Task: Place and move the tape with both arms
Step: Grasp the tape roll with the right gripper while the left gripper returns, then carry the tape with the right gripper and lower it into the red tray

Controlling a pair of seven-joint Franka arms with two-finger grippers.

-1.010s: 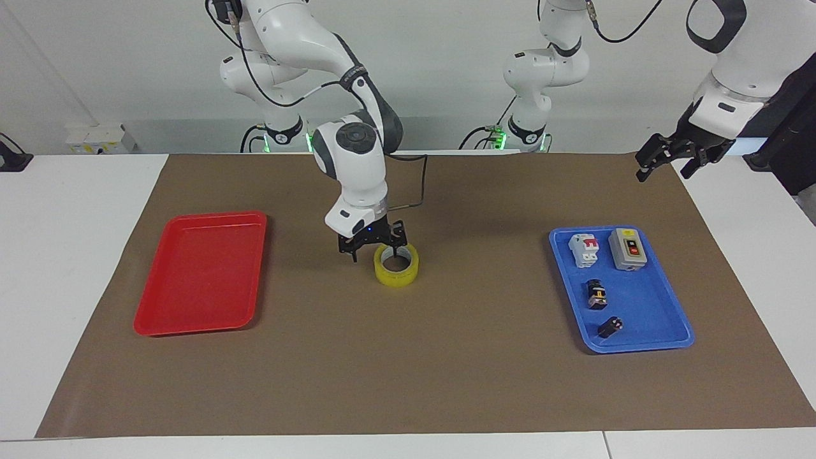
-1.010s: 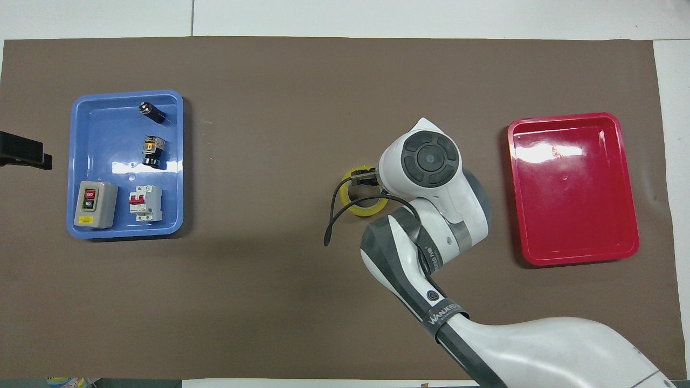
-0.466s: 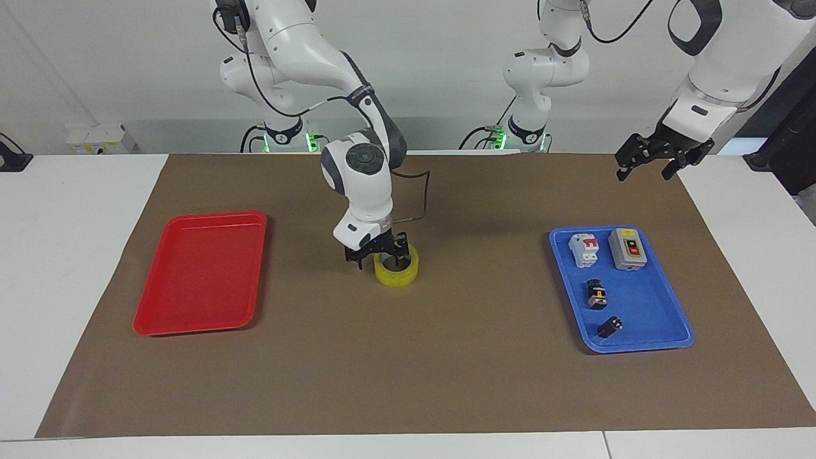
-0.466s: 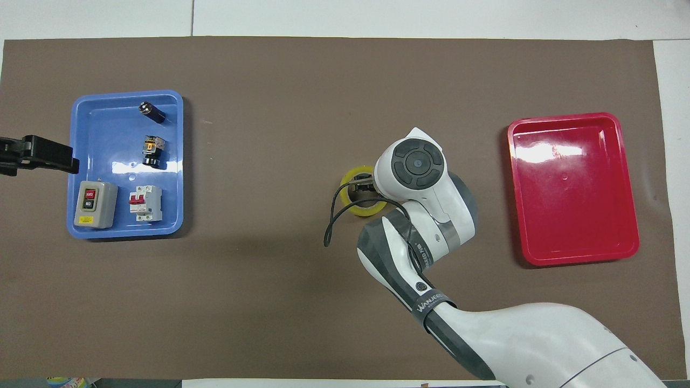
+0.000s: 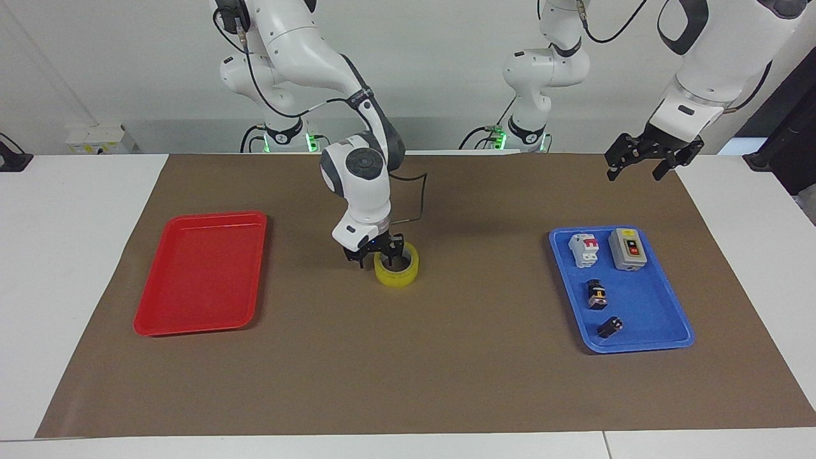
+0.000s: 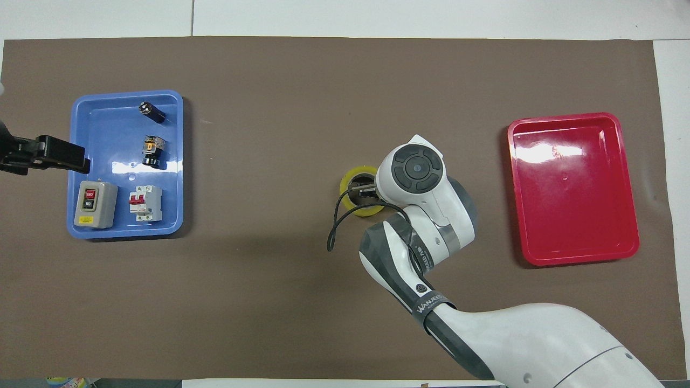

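The yellow tape (image 5: 396,266) lies flat on the brown mat at mid-table; in the overhead view (image 6: 357,179) the right arm's wrist covers part of it. My right gripper (image 5: 377,257) is down at the tape. It is open and straddles the ring's wall on the red tray's side, one finger inside the core and one outside. My left gripper (image 5: 635,167) is open and empty, raised above the mat at the left arm's end. In the overhead view the left gripper (image 6: 59,155) overlaps the blue tray's outer edge.
A blue tray (image 5: 663,341) at the left arm's end holds a grey switch box (image 5: 628,249), a white breaker (image 5: 585,248) and two small black parts. A red tray (image 5: 197,273) stands empty at the right arm's end. A black cable (image 6: 337,221) hangs by the right wrist.
My right gripper's fingers have drawn closer together around the tape's wall, and its wrist has turned a little. My left gripper has swung inward over the mat toward the blue tray. The tape has not moved.
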